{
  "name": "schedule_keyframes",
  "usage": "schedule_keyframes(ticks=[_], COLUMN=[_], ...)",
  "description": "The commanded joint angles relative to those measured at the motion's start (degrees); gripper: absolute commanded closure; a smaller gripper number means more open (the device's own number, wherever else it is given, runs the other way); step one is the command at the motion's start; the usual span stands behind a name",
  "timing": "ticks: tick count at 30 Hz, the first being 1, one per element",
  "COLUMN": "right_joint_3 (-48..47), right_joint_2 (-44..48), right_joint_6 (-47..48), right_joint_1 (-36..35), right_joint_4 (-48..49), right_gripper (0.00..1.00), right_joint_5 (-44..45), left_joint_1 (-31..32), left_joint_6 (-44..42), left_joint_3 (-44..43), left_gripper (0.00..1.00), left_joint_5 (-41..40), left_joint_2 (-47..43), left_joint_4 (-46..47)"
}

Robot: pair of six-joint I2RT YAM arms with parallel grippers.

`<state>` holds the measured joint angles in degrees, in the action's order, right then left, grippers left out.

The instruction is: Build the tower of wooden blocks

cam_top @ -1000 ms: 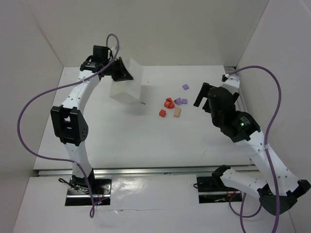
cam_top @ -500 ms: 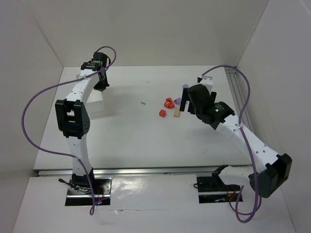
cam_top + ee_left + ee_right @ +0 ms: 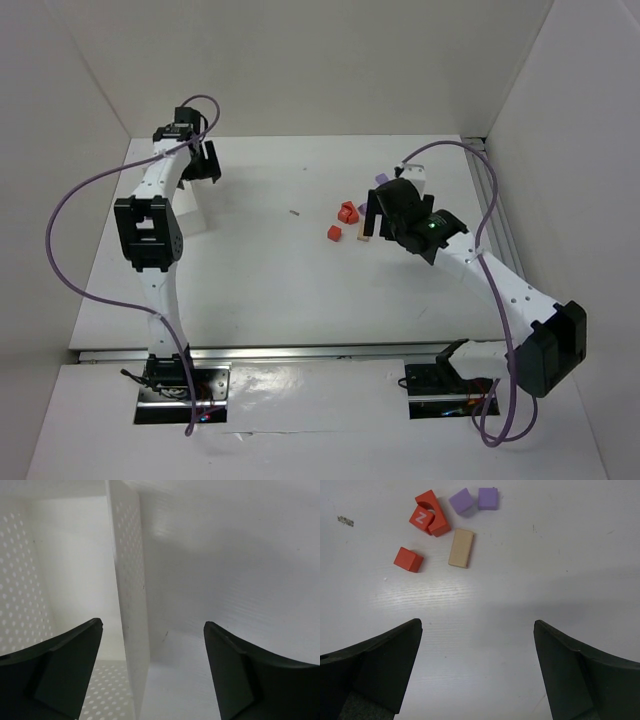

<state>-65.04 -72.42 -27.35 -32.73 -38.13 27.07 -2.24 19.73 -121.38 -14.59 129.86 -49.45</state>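
The wood blocks lie loose on the white table, and no stacked tower shows. A red-orange block marked Z (image 3: pixel 422 517) leans against a red-orange arch piece (image 3: pixel 439 525). A small red-orange cube (image 3: pixel 408 559), a pale tan block (image 3: pixel 461 548) and two lilac cubes (image 3: pixel 461 501) lie round them. My right gripper (image 3: pixel 477 650) hangs open just short of the blocks, with nothing between its fingers. In the top view it (image 3: pixel 367 218) partly covers the tan block. My left gripper (image 3: pixel 152 650) is open astride a wall of the white box (image 3: pixel 131 605).
The translucent perforated white box (image 3: pixel 195 212) stands at the back left, under the left gripper (image 3: pixel 203 160). A tiny dark speck (image 3: pixel 294 212) lies between the box and the blocks. White walls close in the table on the left, back and right.
The left arm carried the white box from mid-air to the back left, set it down and opened its jaws. The right arm swung left over the blocks.
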Motion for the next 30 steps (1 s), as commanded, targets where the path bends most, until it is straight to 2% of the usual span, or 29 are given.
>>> schedule_keyframes(ticks=[1,6,7,10,11,14,15,18,21,25,27,30], right_joint_3=[0.7,-0.53,-1.31,-3.26,-3.78,-3.78,-5.18,-7.99,-9.49,-13.52,-14.68,-16.87], right_joint_2=[-1.74,-6.49,-7.46,-10.01,-10.71,-14.3,-15.72,-20.89,-24.94,-30.22,-33.03,-36.11], right_joint_6=[0.46,0.46,-0.67,-1.21,-1.73,-3.31,-3.32,-4.81,-5.52,-8.59,-10.78,-12.72], right_joint_1=[0.3,0.3,0.3,0.3,0.3,-0.23,-0.23,-0.23,-0.92,-1.54,-1.55,-1.55], right_joint_4=[4.82,7.63,8.33,10.26,11.31,13.43,13.95,13.96,15.63,16.16,15.55,15.01], right_gripper=[0.0,0.0,0.0,0.0,0.0,0.0,0.0,0.03,0.06,0.1,0.17,0.17], right_joint_5=[-2.01,-5.62,-6.93,-10.62,-12.11,-10.64,-10.63,-10.11,-10.9,-9.94,-8.17,-8.17], left_joint_1=[-0.14,7.5,11.43,18.04,22.32,27.54,27.55,25.1,24.48,24.48,25.0,25.0], left_joint_6=[0.49,-1.53,-1.53,1.01,2.41,6.89,8.65,13.22,14.46,13.94,14.55,15.16], left_joint_3=[-4.9,-5.36,-4.14,5.86,11.98,21.68,29.28,42.84,50.07,55.28,57.12,57.75], left_gripper=[0.02,0.01,0.01,0.01,0.01,0.01,0.02,0.02,0.03,0.03,0.03,0.03], left_joint_5=[6.31,8.53,7.22,5.19,5.19,7.98,8.95,13.27,11.78,13.62,12.83,11.35], left_joint_2=[-5.05,-14.71,-16.81,-25.69,-27.54,-33.78,-35.45,-41.87,-45.66,-48.29,-49.35,-50.58], left_joint_4=[-0.56,-4.59,-4.6,-3.12,-0.85,2.33,5.47,11.2,11.83,11.83,11.83,12.36])
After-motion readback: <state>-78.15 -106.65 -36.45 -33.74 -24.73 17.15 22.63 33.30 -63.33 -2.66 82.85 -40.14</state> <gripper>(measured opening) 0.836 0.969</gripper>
